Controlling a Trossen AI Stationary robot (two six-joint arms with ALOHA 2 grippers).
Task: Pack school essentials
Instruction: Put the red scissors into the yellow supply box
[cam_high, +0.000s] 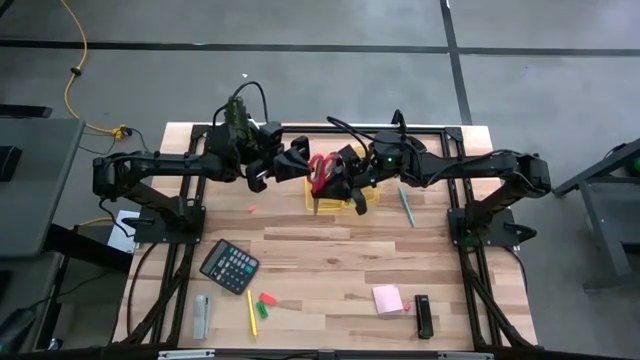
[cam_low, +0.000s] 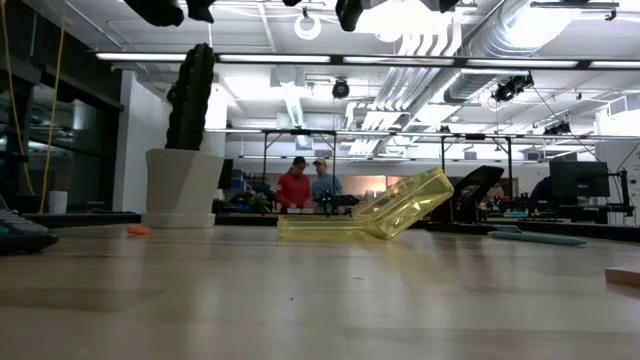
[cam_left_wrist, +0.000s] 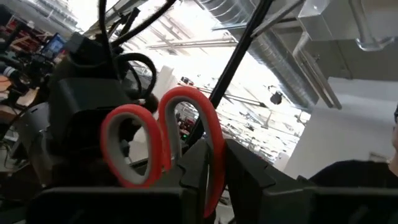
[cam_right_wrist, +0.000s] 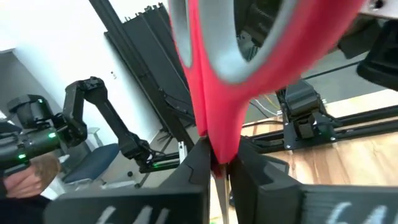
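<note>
Red-handled scissors (cam_high: 320, 172) with grey-lined loops are hanging above the open yellow case (cam_high: 335, 198), both grippers clamping them: left gripper (cam_high: 300, 160) at a handle, right gripper (cam_high: 345, 176) below the loops. Teal pen (cam_high: 406, 206) is lying beside the case.

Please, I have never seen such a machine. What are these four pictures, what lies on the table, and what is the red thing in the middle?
It is a robot with two dark arms at a wooden table. One picture looks down from above, one looks level across the tabletop, and two come from cameras on the wrists. The red thing is a pair of red-handled scissors, held in the air above an open yellow case. The left gripper and the right gripper both clamp it. On the table lie a calculator, a yellow pencil, a pink sticky-note pad and a teal pen.
</note>
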